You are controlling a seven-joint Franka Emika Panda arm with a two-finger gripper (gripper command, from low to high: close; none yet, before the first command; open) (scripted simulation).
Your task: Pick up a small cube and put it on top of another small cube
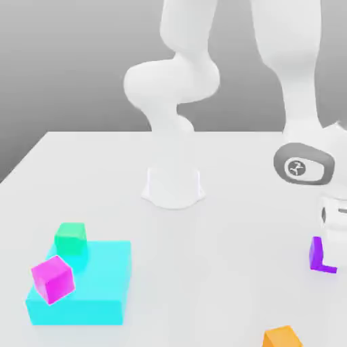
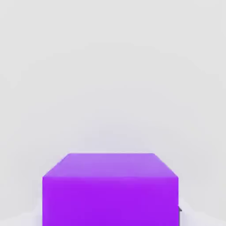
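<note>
Exterior view, going from its left: I am seeing the green cube (image 1: 70,237) sitting at the far corner of the big cyan block (image 1: 81,284), resting on it or just behind it, I cannot tell which. A pink-magenta cube (image 1: 52,278) is sitting at the block's near-left corner. The arm's white base (image 1: 173,184) is standing mid-desk (image 1: 223,271), well behind them. Further right, an orange cube (image 1: 282,337) is lying at the near edge. At the far right the hand is reaching down, and the gripper (image 1: 327,254) is hanging right at the purple cube (image 1: 318,256), partly covering it from this side.

Hand view is showing me that same purple cube (image 2: 110,190) close up, directly under the camera and squared to it.

I am reading the fingers as drawn in narrow, and since the cube is sitting right between them, I am judging they are clamped on it, with the cube looking to be down on the desk.

What the coming move is turning on: the green cube is lying well apart, across the desk toward the exterior view's left, so I am expecting a lift first, then a long carry leftward, ending above the green cube's top face.
</note>
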